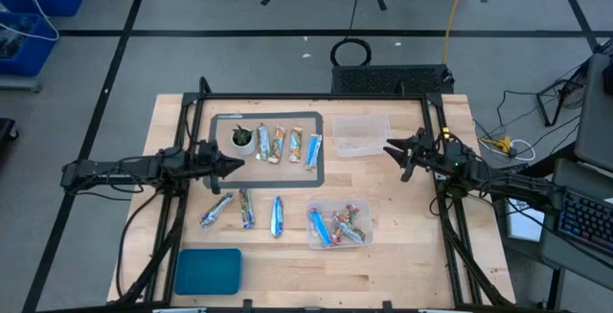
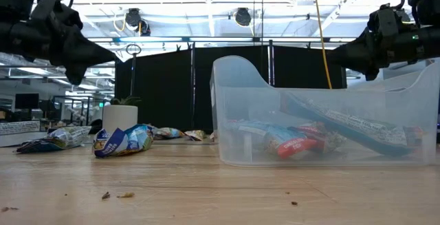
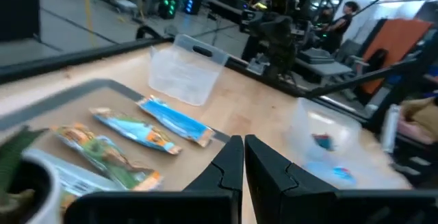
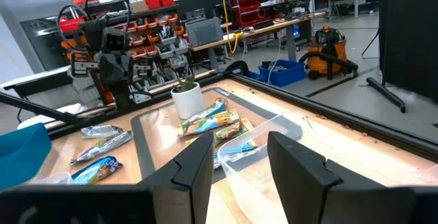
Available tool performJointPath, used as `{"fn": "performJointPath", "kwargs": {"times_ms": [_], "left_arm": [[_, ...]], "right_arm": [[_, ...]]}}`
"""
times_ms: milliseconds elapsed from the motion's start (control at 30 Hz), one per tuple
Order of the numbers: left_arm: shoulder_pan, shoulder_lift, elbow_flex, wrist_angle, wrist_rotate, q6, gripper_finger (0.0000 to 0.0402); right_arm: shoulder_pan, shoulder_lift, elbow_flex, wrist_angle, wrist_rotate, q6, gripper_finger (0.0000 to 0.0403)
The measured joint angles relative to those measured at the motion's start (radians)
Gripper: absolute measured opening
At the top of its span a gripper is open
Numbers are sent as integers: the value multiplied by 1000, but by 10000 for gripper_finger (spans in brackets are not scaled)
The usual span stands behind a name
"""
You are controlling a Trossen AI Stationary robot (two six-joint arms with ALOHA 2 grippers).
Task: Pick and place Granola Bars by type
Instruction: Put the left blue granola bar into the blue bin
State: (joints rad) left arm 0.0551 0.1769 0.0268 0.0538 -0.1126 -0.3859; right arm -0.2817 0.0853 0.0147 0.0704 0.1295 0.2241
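four bars on tray (image 1: pixel 313 120), three loose bars (image 1: pixel 246 209), two clear tubs (image 1: pixel 360 135)

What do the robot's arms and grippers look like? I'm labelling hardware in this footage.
Both arms are dark, almost black, built of slim jointed segments with cabling along them. The left gripper ends in two narrow black fingers tapering to a point. The right gripper has the same two tapering black fingers. No markings are readable.

Both arms are dark, slim, jointed tubes. The left gripper (image 1: pixel 233 167) ends in black fingers tapering to a point; the right gripper (image 1: pixel 394 152) has the same tapering black fingers.
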Motion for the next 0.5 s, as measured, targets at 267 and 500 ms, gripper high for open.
{"fn": "performJointPath", "kwargs": {"times_ms": [267,500], "left_arm": [[-37,131,190,-179,9,-107,24],[-101,445,404,-585,9,-243,24]], "right_arm": [[0,0,0,1,0,0,130],[0,0,0,8,0,0,130]]}}
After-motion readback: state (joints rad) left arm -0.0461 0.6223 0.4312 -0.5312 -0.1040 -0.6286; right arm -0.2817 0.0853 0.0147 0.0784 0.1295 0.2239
